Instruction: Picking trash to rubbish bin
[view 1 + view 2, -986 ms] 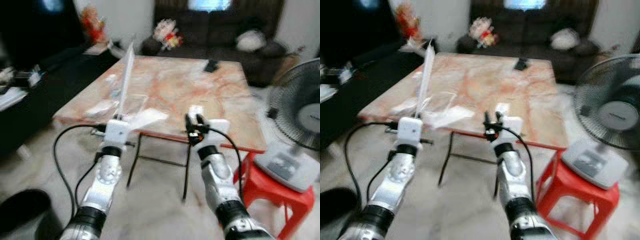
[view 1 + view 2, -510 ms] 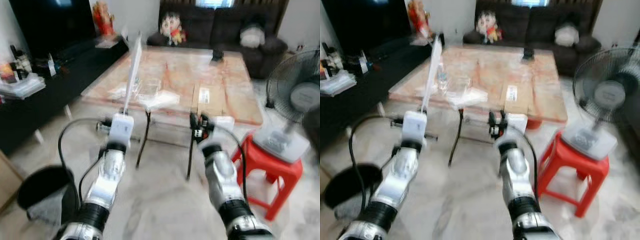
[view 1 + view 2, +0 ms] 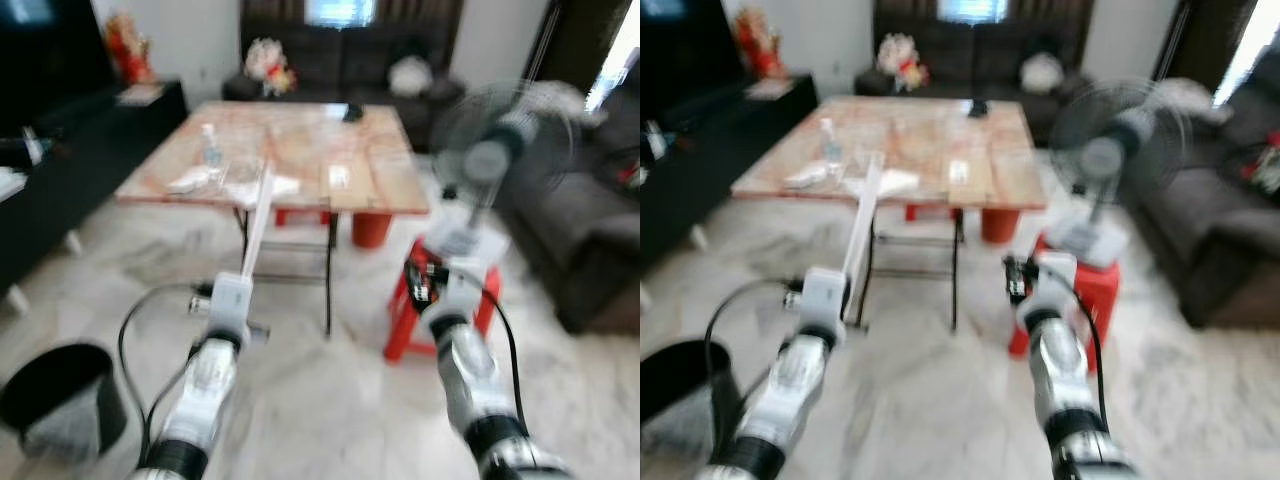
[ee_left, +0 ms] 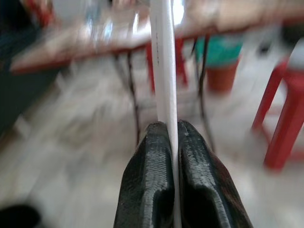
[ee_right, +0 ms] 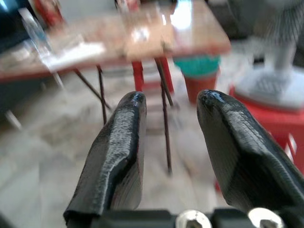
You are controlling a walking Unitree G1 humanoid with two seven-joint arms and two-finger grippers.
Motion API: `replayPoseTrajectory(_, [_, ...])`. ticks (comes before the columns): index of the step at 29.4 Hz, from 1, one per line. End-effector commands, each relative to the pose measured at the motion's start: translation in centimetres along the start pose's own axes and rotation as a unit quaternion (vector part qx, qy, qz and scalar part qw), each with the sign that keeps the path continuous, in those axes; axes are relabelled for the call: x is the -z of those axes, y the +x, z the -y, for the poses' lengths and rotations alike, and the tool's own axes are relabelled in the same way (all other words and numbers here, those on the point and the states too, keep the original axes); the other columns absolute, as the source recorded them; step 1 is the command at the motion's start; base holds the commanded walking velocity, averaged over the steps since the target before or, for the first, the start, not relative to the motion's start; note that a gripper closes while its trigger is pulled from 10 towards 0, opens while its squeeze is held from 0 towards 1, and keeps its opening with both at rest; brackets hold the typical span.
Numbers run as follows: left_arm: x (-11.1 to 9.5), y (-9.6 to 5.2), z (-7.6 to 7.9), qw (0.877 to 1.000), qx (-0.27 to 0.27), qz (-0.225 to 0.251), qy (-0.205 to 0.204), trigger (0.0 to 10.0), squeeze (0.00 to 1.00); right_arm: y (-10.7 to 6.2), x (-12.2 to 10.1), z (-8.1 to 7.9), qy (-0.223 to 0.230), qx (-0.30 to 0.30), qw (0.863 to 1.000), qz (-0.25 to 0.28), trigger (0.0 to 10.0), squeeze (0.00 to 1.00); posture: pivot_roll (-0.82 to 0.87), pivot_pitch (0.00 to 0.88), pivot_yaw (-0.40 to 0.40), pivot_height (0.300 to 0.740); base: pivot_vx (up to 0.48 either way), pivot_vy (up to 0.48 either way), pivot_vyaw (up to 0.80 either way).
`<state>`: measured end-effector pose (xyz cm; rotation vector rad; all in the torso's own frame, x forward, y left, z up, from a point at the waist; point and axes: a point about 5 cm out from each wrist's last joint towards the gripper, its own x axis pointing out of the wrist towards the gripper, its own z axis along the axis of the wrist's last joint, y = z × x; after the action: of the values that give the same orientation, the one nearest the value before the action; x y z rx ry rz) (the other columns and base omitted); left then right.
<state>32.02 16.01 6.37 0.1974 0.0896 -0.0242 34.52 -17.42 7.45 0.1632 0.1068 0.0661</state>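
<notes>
- Clamping one long white strip [image 4: 163, 61], the left gripper [image 4: 175, 137] had both black fingers [image 4: 151, 175] pressed flat against it, the jaws closed tight on it; in the head views the strip stood up from the left gripper, leaning slightly right, its top end showing against the edge of the desk [image 3: 390, 200] behind.
- Beside it, the right gripper [image 5: 168, 102] was raised at about the same height, its two fingers [image 5: 118, 147] spread apart with nothing between them.
- One black rubbish bin [image 3: 55, 395] stood on the pale marble floor [image 3: 330, 390] at the robot's near left, low in the left eye view.
- One red plastic stool [image 3: 405, 310] stood just past the right gripper, carrying one standing fan [image 3: 495, 150].
- Farther off stood one marble-patterned desk on thin dark legs, with one clear bottle [image 3: 209, 146] and some pale scraps [image 3: 190, 181] near its left front corner; motion blur kept the scraps from being counted.
- One orange-red tub [image 3: 370, 229] sat on the floor under the desk's far right side.
- One dark sofa [image 3: 340, 60] lined the far wall, and a second dark couch [image 3: 580, 240] stood at the right.
</notes>
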Motion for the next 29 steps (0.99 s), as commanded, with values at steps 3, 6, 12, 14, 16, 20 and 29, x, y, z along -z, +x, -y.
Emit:
replayPoseTrajectory(3, [3.8,-1.5,-0.4,0.997,0.000,-0.081,-0.006,10.0,0.00,-2.0,3.4,2.8,0.008,0.047,0.995,-0.087,10.0,0.00,-0.05,0.002,-0.032,0.740,0.000,0.000,0.00])
replayPoseTrajectory(6, [6.3,-2.8,-0.5,0.990,-0.003,-0.138,-0.015,10.0,0.00,-3.7,5.7,4.2,0.015,0.075,0.986,-0.148,10.0,0.00,-0.05,0.003,-0.035,0.740,0.000,0.000,0.00])
replayPoseTrajectory(12, [11.4,-6.6,-0.3,0.961,0.002,-0.275,-0.016,10.0,0.00,-8.8,11.1,6.3,0.011,0.130,0.950,-0.282,10.0,0.00,-0.05,0.003,-0.037,0.740,0.000,0.000,0.00])
replayPoseTrajectory(14, [12.9,-8.1,-0.3,0.949,-0.007,-0.315,-0.026,10.0,0.00,-10.4,12.6,6.3,0.018,0.136,0.940,-0.314,10.0,0.00,-0.04,0.007,-0.041,0.740,0.000,0.000,0.00])
replayPoseTrajectory(16, [13.5,-8.8,-0.2,0.942,-0.007,-0.333,-0.031,10.0,0.00,-11.1,13.3,6.3,0.022,0.142,0.934,-0.326,10.0,0.00,-0.04,0.007,-0.041,0.740,0.000,0.000,0.00])
replayPoseTrajectory(20, [14.8,-10.5,0.4,0.928,0.004,-0.371,-0.025,10.0,0.00,-12.6,14.5,6.3,0.030,0.153,0.923,-0.352,10.0,0.00,-0.04,0.007,-0.041,0.740,0.000,0.000,0.00])
replayPoseTrajectory(29, [16.3,-12.7,0.8,0.909,-0.009,-0.414,-0.039,10.0,0.00,-13.4,15.1,6.1,0.018,0.148,0.919,-0.365,10.0,0.00,-0.04,0.008,-0.040,0.740,0.000,0.000,0.00])
